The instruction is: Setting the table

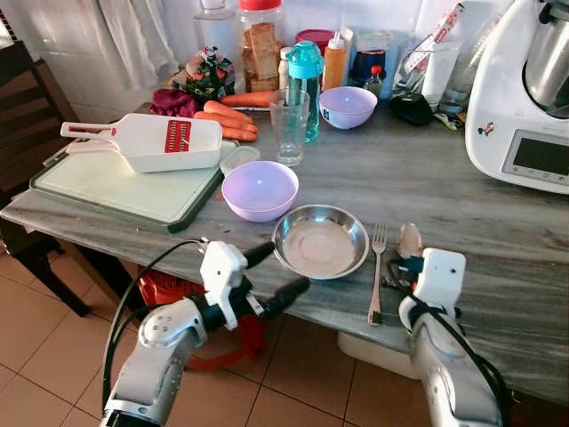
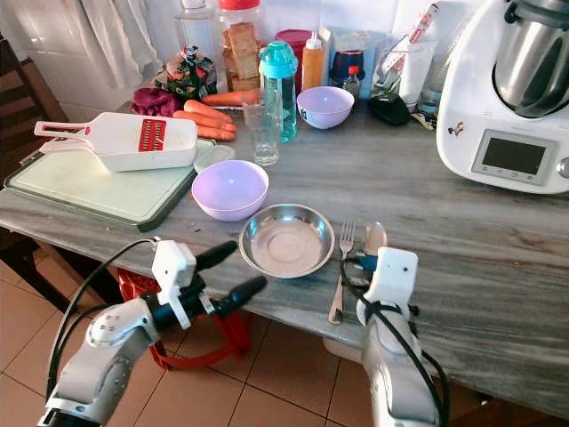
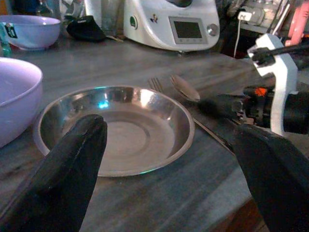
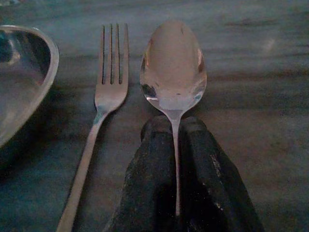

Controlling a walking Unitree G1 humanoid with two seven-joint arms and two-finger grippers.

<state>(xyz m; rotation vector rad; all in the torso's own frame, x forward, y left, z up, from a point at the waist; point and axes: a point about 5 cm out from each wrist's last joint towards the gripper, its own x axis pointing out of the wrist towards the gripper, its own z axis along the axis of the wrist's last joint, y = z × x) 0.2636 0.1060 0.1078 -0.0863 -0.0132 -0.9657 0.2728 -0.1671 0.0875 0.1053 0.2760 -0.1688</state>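
Watching the feed from my end: the right gripper (image 4: 176, 159) is clamped on the handle of the spoon (image 4: 174, 67), both black fingers pinched together around the thin stem just below the bowl. The spoon lies on the grey wood-grain table (image 1: 462, 222), bowl pointing away from the robot, right beside the fork (image 1: 377, 267), which lies parallel to it and sits between the spoon and the steel plate (image 1: 320, 240). From the wrist view I honestly can't say whether the spoon is flat on the table or lifted a hair off it, it's pretty dim down there.

The left gripper (image 1: 284, 271) hangs at the table edge on the near left side of the steel plate, fingers spread wide apart and holding nothing; its wrist camera looks straight across the plate between those two fingers (image 3: 63, 179).

Just behind the plate there's a lilac bowl (image 1: 260, 189), and behind that a clear glass (image 1: 289, 124) and a teal bottle (image 1: 305, 84). A second lilac bowl (image 1: 348, 106) sits further back. On the left, a white slicer (image 1: 151, 140) rests on a cutting board (image 1: 107, 187), with carrots (image 1: 227, 120) behind it. A big white kitchen machine (image 1: 524, 98) stands on the right.
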